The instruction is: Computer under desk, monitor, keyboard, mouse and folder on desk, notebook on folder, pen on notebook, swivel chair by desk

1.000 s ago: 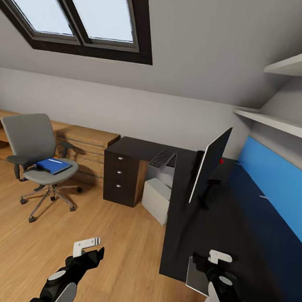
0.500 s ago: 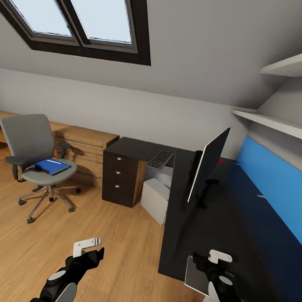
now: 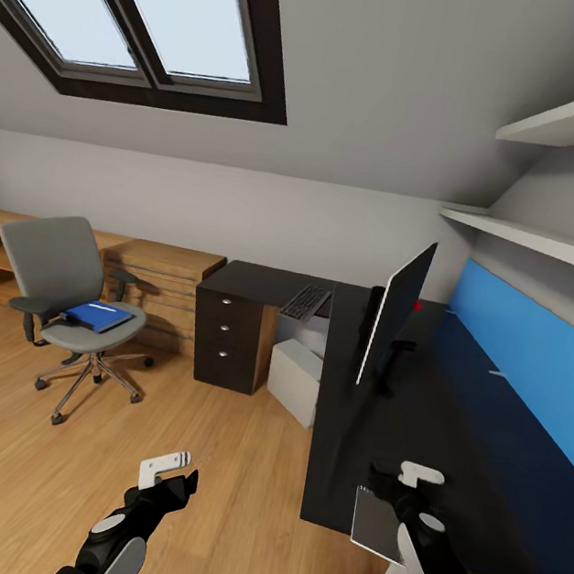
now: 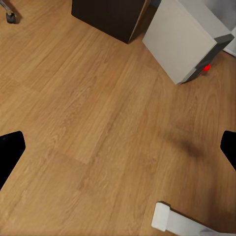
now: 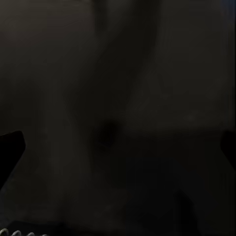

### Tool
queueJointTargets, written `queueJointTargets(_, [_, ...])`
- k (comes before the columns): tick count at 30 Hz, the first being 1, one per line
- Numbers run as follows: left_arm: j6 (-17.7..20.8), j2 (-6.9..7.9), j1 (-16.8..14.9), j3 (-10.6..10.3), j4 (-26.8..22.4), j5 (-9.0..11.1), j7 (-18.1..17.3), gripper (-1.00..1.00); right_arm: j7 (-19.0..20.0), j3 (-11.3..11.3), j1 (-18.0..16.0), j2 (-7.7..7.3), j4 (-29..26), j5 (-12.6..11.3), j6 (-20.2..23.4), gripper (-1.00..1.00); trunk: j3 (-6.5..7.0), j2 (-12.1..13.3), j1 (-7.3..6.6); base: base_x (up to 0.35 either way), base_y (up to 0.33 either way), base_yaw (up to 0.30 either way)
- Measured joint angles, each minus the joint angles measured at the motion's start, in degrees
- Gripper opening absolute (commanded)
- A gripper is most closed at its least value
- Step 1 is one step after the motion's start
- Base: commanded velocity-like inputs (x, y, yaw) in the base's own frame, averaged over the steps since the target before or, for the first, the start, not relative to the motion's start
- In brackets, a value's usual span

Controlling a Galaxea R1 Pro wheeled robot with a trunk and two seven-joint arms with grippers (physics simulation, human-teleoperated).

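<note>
Folder [image 3: 97, 315] sits on the swivel chair [image 3: 69, 290] far left, pen on top. Left gripper [image 3: 167, 472] hangs over bare floor, jaws wide, empty. Keyboard [image 3: 307, 302] lies at the desk's [image 3: 445, 460] back corner, monitor [image 3: 396, 314] upright. Right gripper [image 3: 403, 491] is over the notebook [image 3: 375, 522] at the desk edge; jaws look wide, grip can't tell. My take: notebook overhangs, so pinch it square & lift flat.
</note>
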Motion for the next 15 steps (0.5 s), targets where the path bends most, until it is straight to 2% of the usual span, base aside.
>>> queueJointTargets(2, [0.0, -0.02, 0.0, 0.0, 0.0, 0.0, 0.0, 1.0, 0.0, 0.0, 0.3, -0.03, -4.5, -0.1, 0.7, 1.0, 0.0, 0.0, 0.0, 0.0, 0.0, 0.0])
queueJointTargets(4, [0.0, -0.07, 0.0, 0.0, 0.2, -0.1, 0.1, 1.0, 0.0, -0.1, 3.6, -0.03, -15.2, -0.2, 6.2, 1.0, 0.0, 0.0, 0.0, 0.0, 0.0, 0.0])
queueJointTargets(7, [0.0, -0.08, 0.0, 0.0, 0.7, -0.1, 0.1, 1.0, 0.0, -0.1, 6.8, 0.04, -21.8, -0.3, 10.9, 1.0, 0.0, 0.0, 0.0, 0.0, 0.0, 0.0])
queueJointTargets(8, [0.0, -0.13, 0.0, -0.1, 1.0, -0.1, 0.1, 1.0, 0.0, -0.2, 8.6, 0.18, -25.7, -0.5, 13.5, 1.0, -0.01, 0.0, 0.0, 0.0, 0.0, 0.0])
queueJointTargets(10, [0.0, -0.15, 0.0, -0.1, 1.1, -0.2, 0.2, 1.0, 0.0, -0.2, 9.1, 0.24, -26.6, -0.5, 14.2, 1.0, 0.0, 0.0, 0.0, 0.0, 0.0, 0.0])
queueJointTargets(15, [0.0, -0.16, 0.0, -0.1, 1.5, -0.1, 0.3, 1.0, 0.0, -0.2, 9.9, 0.24, -27.6, -1.0, 14.8, 1.0, 0.89, 2.0, -1.09, 0.0, 0.0, 0.0])
